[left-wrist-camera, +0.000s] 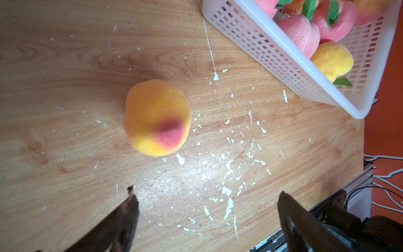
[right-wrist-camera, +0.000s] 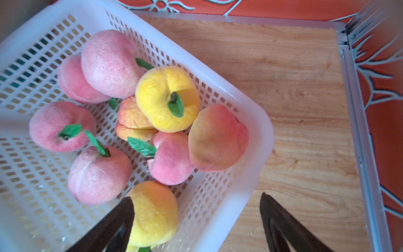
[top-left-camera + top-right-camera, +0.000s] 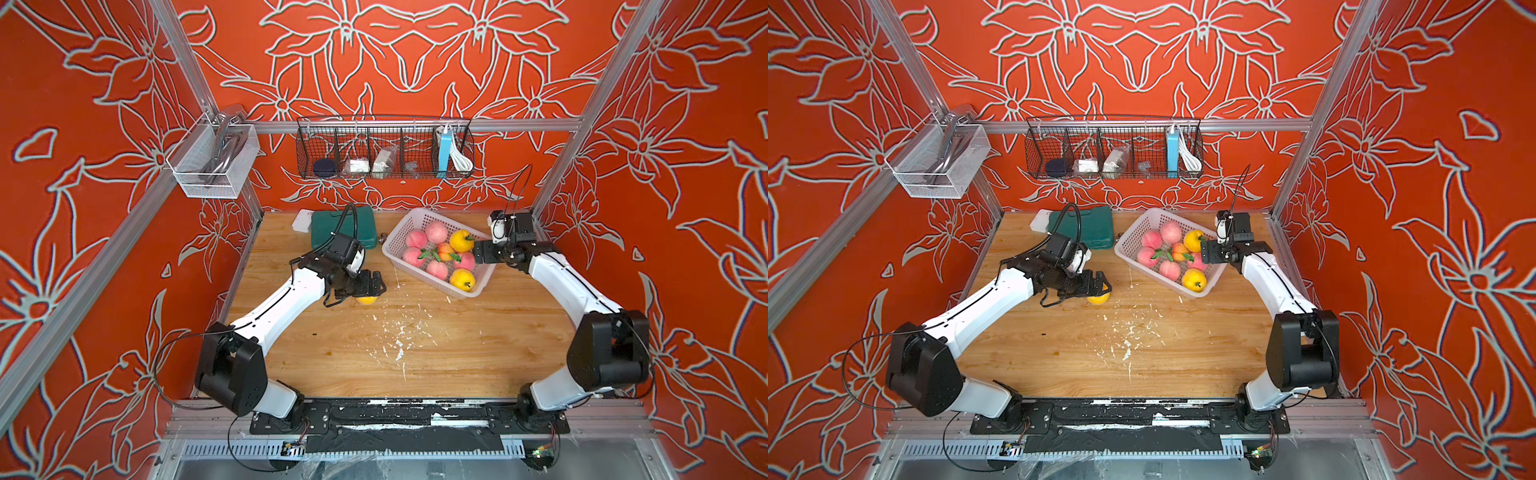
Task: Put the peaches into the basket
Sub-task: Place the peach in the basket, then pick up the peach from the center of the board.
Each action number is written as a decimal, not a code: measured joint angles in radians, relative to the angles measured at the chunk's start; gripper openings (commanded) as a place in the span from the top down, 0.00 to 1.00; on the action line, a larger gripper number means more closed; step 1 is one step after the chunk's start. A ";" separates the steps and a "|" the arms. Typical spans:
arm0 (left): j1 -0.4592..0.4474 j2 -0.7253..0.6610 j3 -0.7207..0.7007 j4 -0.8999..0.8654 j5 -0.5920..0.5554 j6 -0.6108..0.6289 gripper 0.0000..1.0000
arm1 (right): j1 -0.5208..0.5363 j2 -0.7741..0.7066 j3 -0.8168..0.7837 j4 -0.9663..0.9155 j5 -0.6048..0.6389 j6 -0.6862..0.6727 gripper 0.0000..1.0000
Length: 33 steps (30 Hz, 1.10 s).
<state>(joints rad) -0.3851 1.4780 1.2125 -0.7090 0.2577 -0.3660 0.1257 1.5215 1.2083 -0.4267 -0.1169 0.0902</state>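
Pickup of the one loose peach is the step in hand, by my reading. Left of centre in both top views the left gripper [image 3: 371, 286] hangs over a yellow-orange peach [image 3: 367, 299] on the wooden table [image 3: 415, 353], partly covering it. In the left wrist view its jaws stand wide apart with nothing between them. The peach lies at mid-frame with its red blush up, ahead of the fingertips and nearer one of them.

Right of centre, in the upper part of the tabletop, sits the basket [image 3: 394, 233], set at an angle. The right wrist view shows nine peaches [image 2: 168, 98] inside it.

Further right, the right gripper [image 3: 478, 252] is at the basket's right rim, jaws spread and empty. One finger is above a fruit in the basket and the other above bare table.

The next move, I judge, is to centre the left jaws on the loose peach, lower them until they straddle it, and close gently. The arm then carries it rightward over the rim. A round fruit could roll if one finger nudges it first.
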 measured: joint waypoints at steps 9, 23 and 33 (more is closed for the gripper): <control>0.000 0.100 0.094 -0.082 -0.107 0.066 0.01 | 0.143 -0.169 -0.068 -0.041 -0.043 0.034 0.04; -0.005 0.317 0.194 -0.111 -0.168 0.102 0.01 | 0.294 -0.353 -0.180 -0.067 -0.036 0.100 0.04; -0.023 0.426 0.254 -0.111 -0.205 0.105 0.01 | 0.294 -0.369 -0.254 -0.038 -0.040 0.130 0.03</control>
<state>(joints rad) -0.4080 1.9038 1.4662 -0.8196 0.0525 -0.2615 0.4202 1.1526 0.9546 -0.4648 -0.1566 0.2203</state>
